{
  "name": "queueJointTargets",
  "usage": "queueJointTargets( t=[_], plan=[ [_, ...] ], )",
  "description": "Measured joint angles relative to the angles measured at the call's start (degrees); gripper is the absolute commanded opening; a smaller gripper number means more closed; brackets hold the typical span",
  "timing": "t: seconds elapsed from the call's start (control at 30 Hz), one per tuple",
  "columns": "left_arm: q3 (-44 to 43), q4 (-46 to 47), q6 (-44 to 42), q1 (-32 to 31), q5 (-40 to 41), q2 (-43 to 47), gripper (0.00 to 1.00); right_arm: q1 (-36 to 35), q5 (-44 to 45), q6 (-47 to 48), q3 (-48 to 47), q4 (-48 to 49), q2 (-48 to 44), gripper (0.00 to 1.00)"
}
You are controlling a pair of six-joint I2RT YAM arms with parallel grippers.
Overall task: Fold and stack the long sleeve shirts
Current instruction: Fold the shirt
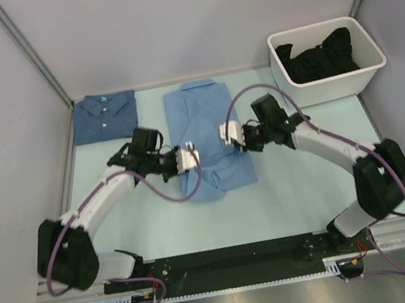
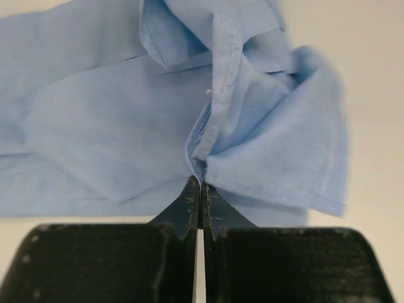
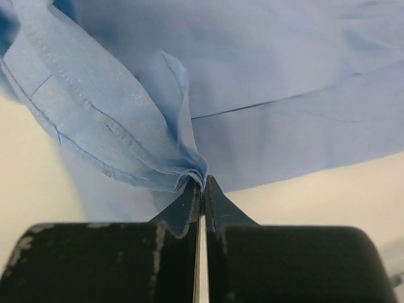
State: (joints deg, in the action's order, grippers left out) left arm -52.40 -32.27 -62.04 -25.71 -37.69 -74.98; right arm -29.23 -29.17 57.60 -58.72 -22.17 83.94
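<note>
On sky-blue shirt [image 1: 199,109] edges, perhaps hems: left gripper [image 1: 192,155], right gripper [image 1: 224,133], clamped.

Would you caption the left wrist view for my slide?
Left gripper, jaws shut, pinching a fold of the light sky-blue cloth shirt.

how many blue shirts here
2. The denim-blue shirt lies folded at the far left; the light blue shirt lies mid-table, pinched by the left gripper and right gripper. Dark cloth in the bin may hide more.

Plain sky-blue shirt [image 1: 208,119]; darker denim-blue shirt [image 1: 105,118], turquoise speck at neck; pale mint worktop [image 1: 294,182]; white bin [image 1: 332,86] holding black cloth [image 1: 319,54]; left arm [image 1: 101,197] and right arm [image 1: 326,141] white with black joints, purple cables [image 1: 164,193].
</note>
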Motion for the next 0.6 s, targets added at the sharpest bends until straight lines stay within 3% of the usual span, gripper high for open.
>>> queueJointTargets(
  t=[0.27,0.43,0.6],
  plan=[
    [-24.9,3.1,5.1,7.9,1.2,-26.8,0.0,8.9,-3.7,2.5,-24.9,0.9,26.4,0.0],
    [-32.9,3.3,7.2,9.7,2.3,-36.6,0.0,11.1,-4.4,2.9,-33.3,0.1,35.9,0.0],
    [-35.1,2.0,7.7,10.2,3.1,-40.4,0.0,11.5,-4.9,2.5,-35.6,0.1,38.5,0.0]
  ],
)
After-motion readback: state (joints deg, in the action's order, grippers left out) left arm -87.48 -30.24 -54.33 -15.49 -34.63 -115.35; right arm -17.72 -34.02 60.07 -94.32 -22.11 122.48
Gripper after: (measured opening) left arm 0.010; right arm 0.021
